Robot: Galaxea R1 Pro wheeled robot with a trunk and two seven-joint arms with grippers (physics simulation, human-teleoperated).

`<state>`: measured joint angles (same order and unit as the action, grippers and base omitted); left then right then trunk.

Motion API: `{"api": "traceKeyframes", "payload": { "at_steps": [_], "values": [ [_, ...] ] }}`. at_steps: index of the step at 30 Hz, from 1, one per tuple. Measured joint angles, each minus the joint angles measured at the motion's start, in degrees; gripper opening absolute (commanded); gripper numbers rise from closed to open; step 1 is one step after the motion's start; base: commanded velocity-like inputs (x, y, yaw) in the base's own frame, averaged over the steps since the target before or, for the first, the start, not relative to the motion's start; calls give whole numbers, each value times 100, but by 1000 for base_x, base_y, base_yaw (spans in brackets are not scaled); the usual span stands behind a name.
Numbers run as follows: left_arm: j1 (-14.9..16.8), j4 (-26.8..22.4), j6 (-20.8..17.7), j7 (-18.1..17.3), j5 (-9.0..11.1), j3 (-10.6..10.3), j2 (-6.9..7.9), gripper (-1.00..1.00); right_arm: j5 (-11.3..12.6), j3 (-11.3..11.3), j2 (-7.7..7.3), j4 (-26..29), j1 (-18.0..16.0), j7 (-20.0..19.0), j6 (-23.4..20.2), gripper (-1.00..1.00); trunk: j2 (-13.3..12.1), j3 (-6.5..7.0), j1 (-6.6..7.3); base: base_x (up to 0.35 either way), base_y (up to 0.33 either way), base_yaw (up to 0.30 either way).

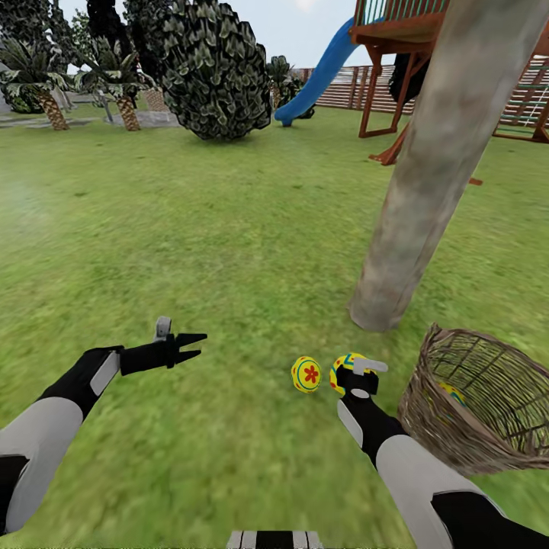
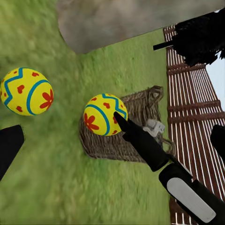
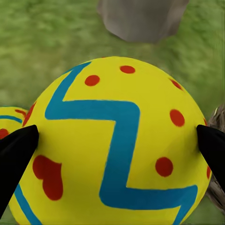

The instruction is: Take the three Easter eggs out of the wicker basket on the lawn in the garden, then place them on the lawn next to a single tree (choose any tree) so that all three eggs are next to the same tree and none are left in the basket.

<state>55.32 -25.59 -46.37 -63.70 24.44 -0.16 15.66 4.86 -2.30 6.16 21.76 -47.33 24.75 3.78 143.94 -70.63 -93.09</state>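
Observation:
My right gripper [image 1: 353, 373] is shut on a yellow Easter egg [image 1: 340, 371] with blue zigzags, held low over the lawn [image 1: 229, 252] just before the base of the thick grey tree [image 1: 427, 183]. In the right wrist view both fingertips [image 3: 18, 147] press that egg [image 3: 117, 117] from either side. A second egg [image 1: 306, 374] lies on the grass close beside it. Another egg [image 1: 451, 393] shows through the weave inside the wicker basket [image 1: 488, 427], which is tilted at my right. My left gripper [image 1: 191, 345] hovers open over bare grass, well to the left.
A round dark bush [image 1: 213, 69] and short palms [image 1: 46, 84] stand at the far back left. A wooden playset [image 1: 396, 46] with a blue slide [image 1: 320, 76] and a slatted fence [image 1: 343, 88] close the back right. Open grass stretches between me and them.

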Motion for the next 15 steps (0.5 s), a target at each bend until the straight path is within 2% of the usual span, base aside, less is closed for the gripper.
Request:
{"api": "traceKeyframes", "payload": {
  "at_steps": [15],
  "values": [
    [2, 132, 1, 8, -8, 0, 5, 100, -1, 0, -4, 0, 0, 9, 9, -100, 20, -333, -39, 0, 0, 0]
  ]
}}
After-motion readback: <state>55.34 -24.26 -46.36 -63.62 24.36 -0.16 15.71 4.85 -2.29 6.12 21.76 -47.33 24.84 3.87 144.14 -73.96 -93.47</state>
